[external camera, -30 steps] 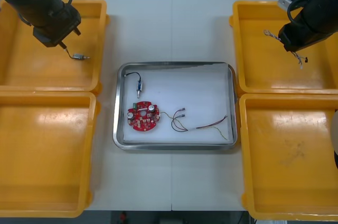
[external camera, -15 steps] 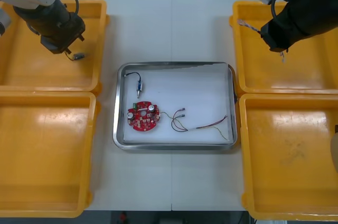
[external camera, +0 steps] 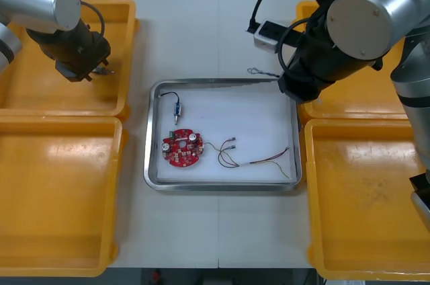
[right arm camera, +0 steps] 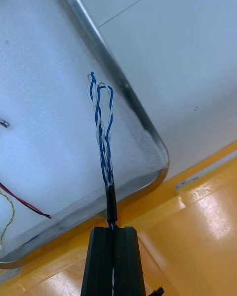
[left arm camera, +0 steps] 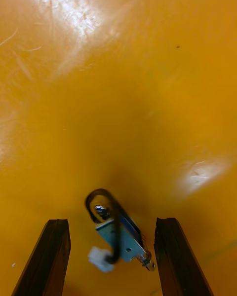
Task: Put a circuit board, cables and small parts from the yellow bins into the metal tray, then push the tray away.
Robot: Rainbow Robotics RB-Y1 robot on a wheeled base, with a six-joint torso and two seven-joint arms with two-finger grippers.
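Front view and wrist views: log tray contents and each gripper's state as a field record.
Metal tray contents: red circuit board, red and yellow cable, small metal part with black cable
Right gripper: shut on the blue and white cable, by the tray's far right corner
Left gripper: open, over the far left yellow bin, second small metal part between its fingers, ungripped
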